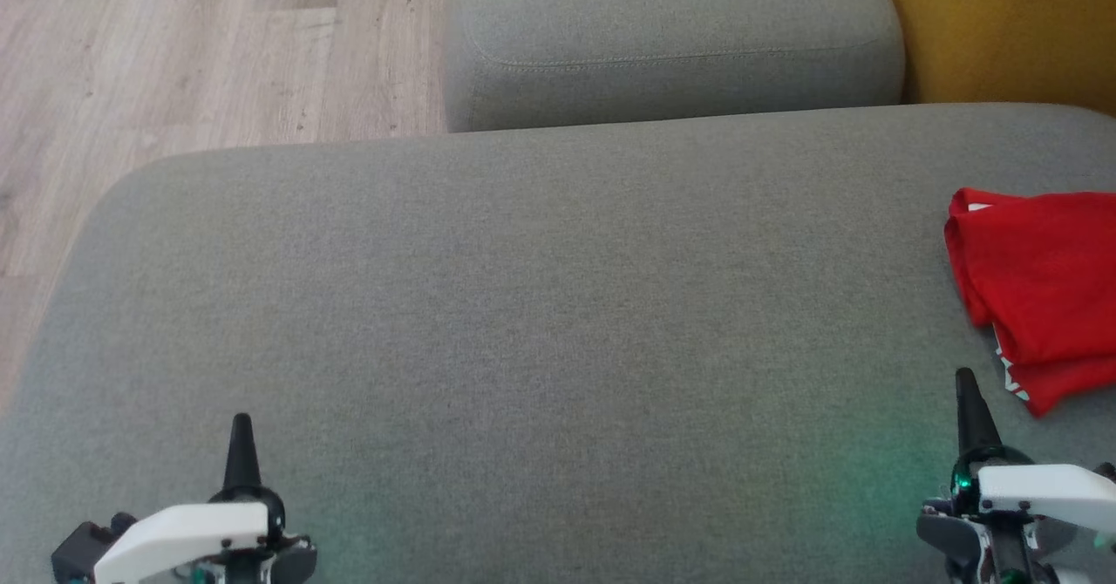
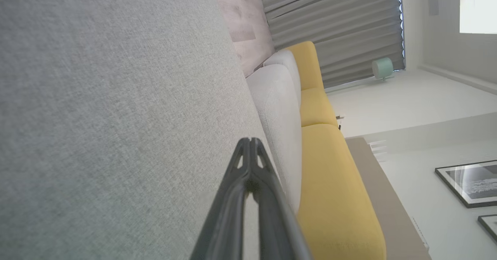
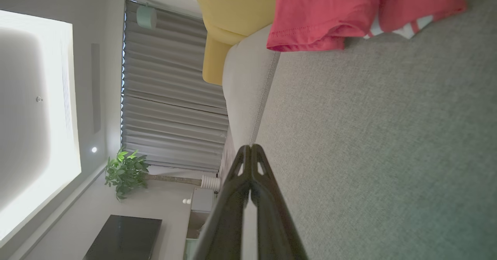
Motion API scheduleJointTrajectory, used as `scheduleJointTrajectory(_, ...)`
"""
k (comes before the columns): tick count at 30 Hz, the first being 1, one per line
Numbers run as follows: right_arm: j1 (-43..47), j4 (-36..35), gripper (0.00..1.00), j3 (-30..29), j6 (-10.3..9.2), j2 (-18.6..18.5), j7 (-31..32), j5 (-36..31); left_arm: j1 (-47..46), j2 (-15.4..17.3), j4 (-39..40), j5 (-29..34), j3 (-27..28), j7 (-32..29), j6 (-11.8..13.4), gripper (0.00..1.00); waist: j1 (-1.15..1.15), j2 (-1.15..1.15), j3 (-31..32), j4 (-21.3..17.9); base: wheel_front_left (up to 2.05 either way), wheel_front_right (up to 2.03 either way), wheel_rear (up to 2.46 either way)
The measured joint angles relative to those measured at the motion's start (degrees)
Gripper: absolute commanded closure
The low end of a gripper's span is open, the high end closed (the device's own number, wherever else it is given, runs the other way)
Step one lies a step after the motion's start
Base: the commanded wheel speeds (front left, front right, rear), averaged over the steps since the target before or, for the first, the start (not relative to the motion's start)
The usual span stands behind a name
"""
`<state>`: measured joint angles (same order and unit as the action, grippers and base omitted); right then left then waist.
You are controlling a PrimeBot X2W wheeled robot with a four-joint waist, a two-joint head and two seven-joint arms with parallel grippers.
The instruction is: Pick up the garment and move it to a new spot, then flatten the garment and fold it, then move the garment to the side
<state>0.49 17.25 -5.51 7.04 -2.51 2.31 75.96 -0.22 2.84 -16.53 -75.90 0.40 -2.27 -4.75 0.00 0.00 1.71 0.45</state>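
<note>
The garment [image 1: 1037, 288] is red with a bit of white print, folded into a compact stack at the right edge of the grey cushion [image 1: 540, 305]. In the right wrist view the garment [image 3: 334, 11] lies ahead near the top. My right gripper [image 1: 965, 379] is shut and empty, just short of the garment's near corner; its tips [image 3: 251, 148] meet. My left gripper [image 1: 241, 423] hovers over the cushion's near left part, shut with nothing in it, tips [image 2: 250, 140] together.
A second grey cushion [image 1: 671, 35] sits behind the main one. Yellow upholstery [image 1: 1011, 26] is at the back right. Wooden floor [image 1: 174, 52] lies to the left, beyond the cushion's rounded edge.
</note>
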Motion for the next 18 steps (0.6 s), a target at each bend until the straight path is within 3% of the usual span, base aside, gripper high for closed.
scheduleJointTrajectory(18, -2.5, -0.6, 1.00, -1.6, 0.00, 0.0, 2.9, 12.2, -2.3, -0.1, 0.4, -12.4, 3.3, -3.2, -1.8, 1.00, 0.00, 0.00, -1.5, -0.4, 0.00, 0.00, 0.00)
